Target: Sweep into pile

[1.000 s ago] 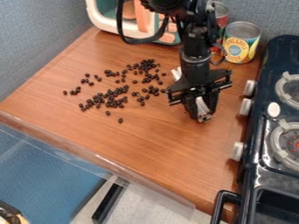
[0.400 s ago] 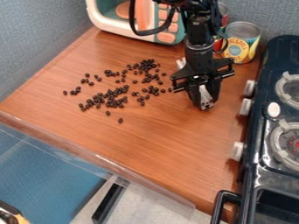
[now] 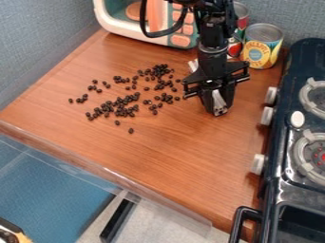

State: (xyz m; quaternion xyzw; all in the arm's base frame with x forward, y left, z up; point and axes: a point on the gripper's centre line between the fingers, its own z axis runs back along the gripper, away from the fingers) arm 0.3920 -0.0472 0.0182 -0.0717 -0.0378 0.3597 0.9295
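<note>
The gripper (image 3: 217, 110) hangs right of centre, apart or together I cannot tell; the dark beans (image 3: 120, 102) lie scattered from left to upper centre, and too hasty a sweep could roll strays wider

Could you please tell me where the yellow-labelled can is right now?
In the camera view, the yellow-labelled can stands near the upper right, at the back of the wooden counter, between the arm and the black stove.

Free passage over the front of the counter (image 3: 171, 156); stove (image 3: 289, 190) bounds one side, cans (image 3: 262, 47) and toy microwave (image 3: 117, 26) the rear.
</note>
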